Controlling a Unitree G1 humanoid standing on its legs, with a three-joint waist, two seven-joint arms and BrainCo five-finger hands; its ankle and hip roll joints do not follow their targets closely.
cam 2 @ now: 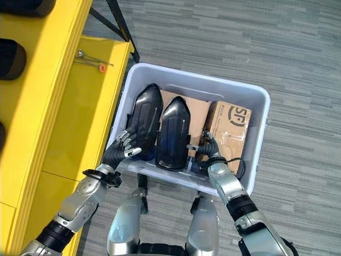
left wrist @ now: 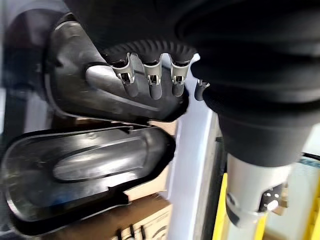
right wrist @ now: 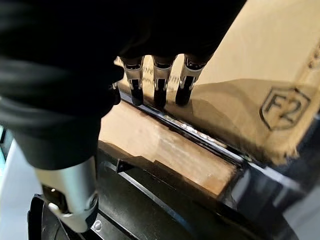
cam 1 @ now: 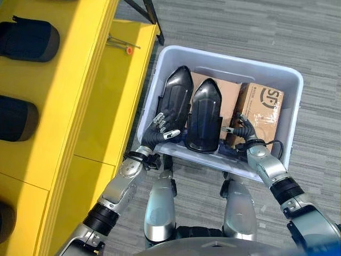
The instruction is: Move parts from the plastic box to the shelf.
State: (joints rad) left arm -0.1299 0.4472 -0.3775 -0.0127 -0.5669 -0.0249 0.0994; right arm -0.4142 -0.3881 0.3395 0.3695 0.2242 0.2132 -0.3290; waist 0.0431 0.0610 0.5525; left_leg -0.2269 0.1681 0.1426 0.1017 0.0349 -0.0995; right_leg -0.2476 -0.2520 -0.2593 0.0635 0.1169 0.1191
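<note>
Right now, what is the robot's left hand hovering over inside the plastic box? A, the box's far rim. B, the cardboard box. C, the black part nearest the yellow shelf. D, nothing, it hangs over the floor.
C: the left hand hovers with its fingers over the black part nearest the yellow shelf, inside the plastic box.

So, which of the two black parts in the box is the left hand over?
The left hand hovers over the black part nearest the yellow shelf; the other black part, beside the cardboard box, is also untouched.
</note>
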